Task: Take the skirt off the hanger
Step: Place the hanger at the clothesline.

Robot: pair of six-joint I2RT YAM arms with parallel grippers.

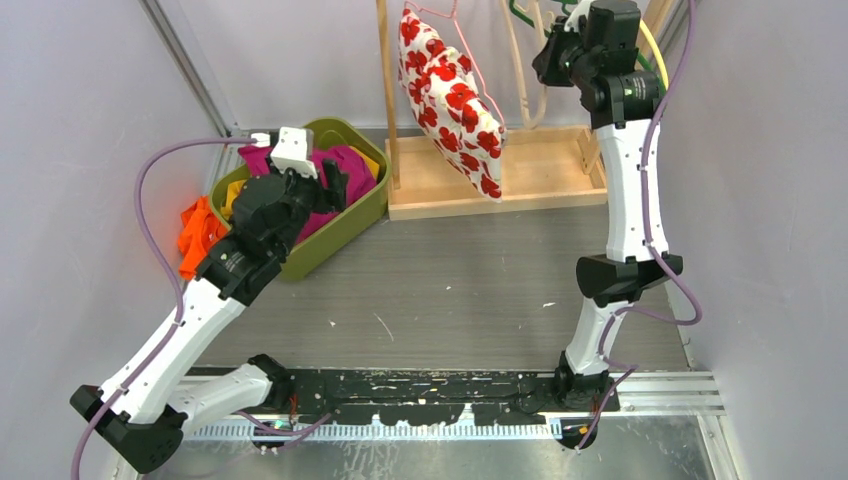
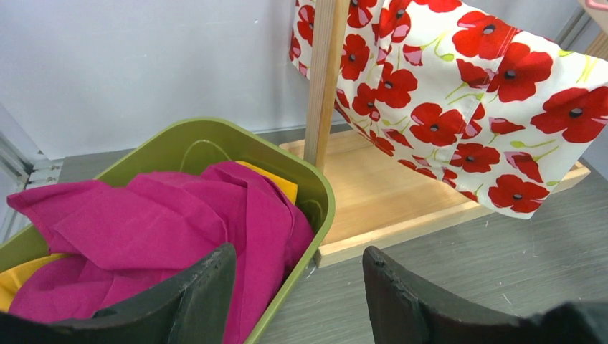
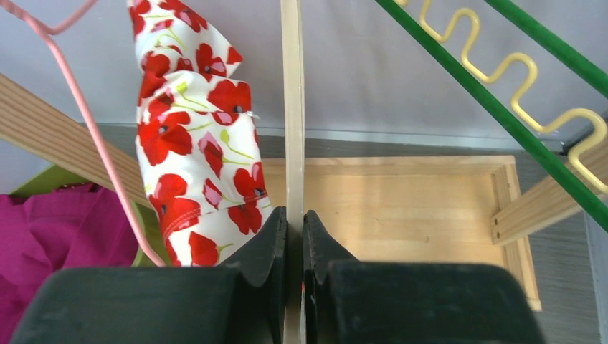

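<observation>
one skirt [image 1: 455, 95], one bin [image 1: 345, 232], one rack [image 1: 530, 172]

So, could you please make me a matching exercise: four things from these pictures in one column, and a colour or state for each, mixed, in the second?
Column one:
1 skirt
2 wire hanger
3 left end effector
4 right end effector

Column two:
a shut on the beige hanger
b open
c pink
d white with red poppies

Pairs: 1-d, 2-c, 3-b, 4-a.

pink hanger [image 3: 84, 115] hook: cropped at top | rack [image 1: 386, 80] top: out of frame
</observation>
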